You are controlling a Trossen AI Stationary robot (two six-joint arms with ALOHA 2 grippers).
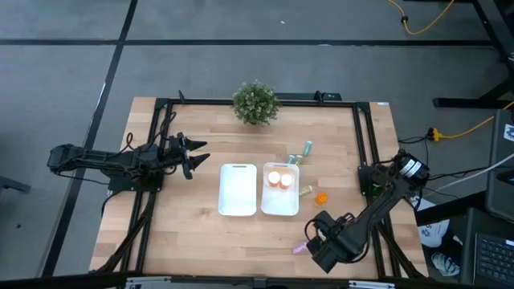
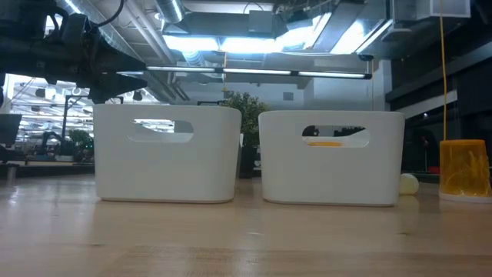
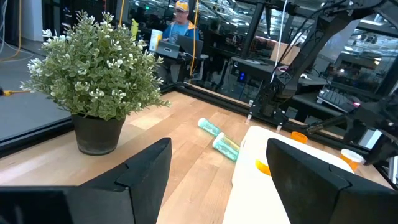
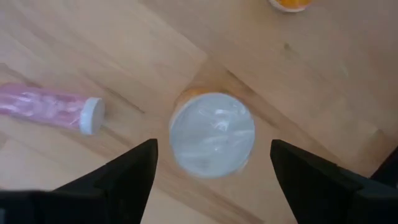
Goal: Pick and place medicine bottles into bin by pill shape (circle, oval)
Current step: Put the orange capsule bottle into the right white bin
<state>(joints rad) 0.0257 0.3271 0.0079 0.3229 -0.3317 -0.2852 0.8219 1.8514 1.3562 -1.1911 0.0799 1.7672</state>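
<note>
My right gripper (image 4: 211,152) is open at the table's near right and points down. An upright orange bottle with a white cap (image 4: 211,134) stands between its fingers, apart from both. My gripper hides this bottle in the high view (image 1: 315,234). A pink bottle (image 4: 50,107) (image 1: 299,250) lies on its side beside it. Two teal bottles (image 1: 300,154) lie behind the right white bin (image 1: 280,210), which holds two orange bottles (image 1: 280,179). Two more small bottles (image 1: 313,194) are right of that bin. My left gripper (image 1: 197,156) is open and empty, left of the left bin (image 1: 238,209).
A potted plant (image 1: 256,103) stands at the far middle of the table. Black frame rails (image 1: 365,144) run along the table's left, right and far sides. In the low view both bins (image 2: 165,154) stand side by side, with an orange bottle (image 2: 463,168) to their right.
</note>
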